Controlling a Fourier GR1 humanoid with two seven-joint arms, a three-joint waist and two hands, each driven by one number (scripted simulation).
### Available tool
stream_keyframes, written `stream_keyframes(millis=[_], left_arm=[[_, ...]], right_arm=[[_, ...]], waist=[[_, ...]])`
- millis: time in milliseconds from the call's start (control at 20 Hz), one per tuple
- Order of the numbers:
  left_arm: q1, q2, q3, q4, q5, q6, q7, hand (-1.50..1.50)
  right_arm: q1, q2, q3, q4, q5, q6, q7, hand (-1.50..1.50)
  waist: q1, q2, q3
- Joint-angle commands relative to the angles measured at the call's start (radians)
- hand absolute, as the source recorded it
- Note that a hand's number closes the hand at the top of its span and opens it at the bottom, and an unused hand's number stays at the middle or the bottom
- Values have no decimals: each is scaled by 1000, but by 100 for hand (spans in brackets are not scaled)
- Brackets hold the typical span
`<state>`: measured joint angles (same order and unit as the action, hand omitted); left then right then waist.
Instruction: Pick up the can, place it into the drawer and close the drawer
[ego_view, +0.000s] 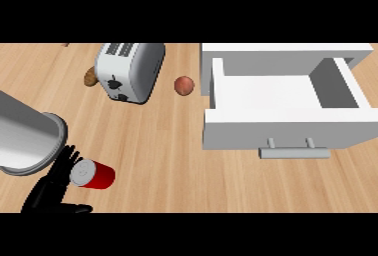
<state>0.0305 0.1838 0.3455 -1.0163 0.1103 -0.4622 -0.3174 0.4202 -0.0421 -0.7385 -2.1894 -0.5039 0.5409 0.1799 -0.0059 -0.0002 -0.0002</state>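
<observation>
– Grey container (26, 137) right up close, lower left, so big it runs off the edge. Can you see all of it?

– No, it's cut off at the side. It also covers a stretch of the wooden counter (162, 165) beneath it. The black left hand (50, 186) is below it, down at the bottom.

– Is that hand holding the can (97, 176)?

– I wouldn't say so. Its fingers (68, 159) are stretched out fairly straight beside the silver lid, and the thumb (74, 207) sticks out low, below the can. So it's spread, not wrapped round anything. Fingertips are just beside the lid; whether they touch it I cannot tell.

– And the can itself?

– Red, standing upright on the counter at lower left, lid end up. It's well apart from the drawer (284, 130).

– The drawer's out?

– Pulled out, white, at the right, with its handle (294, 152) facing us. Its far corner is clipped by the edge.

– What's behind the toaster (131, 67)?

– Some brown lump (90, 77), mostly hidden; I can't name it. Another reddish-brown, egg-shaped thing (184, 85) sits between toaster and drawer.

– The other hand?

– Nowhere to be seen from here.
</observation>
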Motion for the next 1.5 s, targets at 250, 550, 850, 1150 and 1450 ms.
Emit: stream_keyframes(millis=[250,550,850,1150,1450], left_arm=[[-140,-5,-22,285,-49,22,-153,-150],[-119,-25,-12,222,50,-18,-93,150],[-205,-19,-51,279,63,-106,-47,150],[-186,-80,-100,65,117,-112,38,150],[-209,-171,-73,-66,165,78,97,150]], right_arm=[[-45,6,2,-98,-44,-67,125,-150],[19,41,-18,-70,-36,19,66,-150],[-43,41,20,-60,4,-18,94,-150],[-40,39,-3,-43,-7,-23,76,-150],[-7,-52,-24,-77,-136,-57,128,-150]], waist=[[-2,1,-1],[1,-1,0],[2,0,0],[7,-2,1],[4,-1,0]])
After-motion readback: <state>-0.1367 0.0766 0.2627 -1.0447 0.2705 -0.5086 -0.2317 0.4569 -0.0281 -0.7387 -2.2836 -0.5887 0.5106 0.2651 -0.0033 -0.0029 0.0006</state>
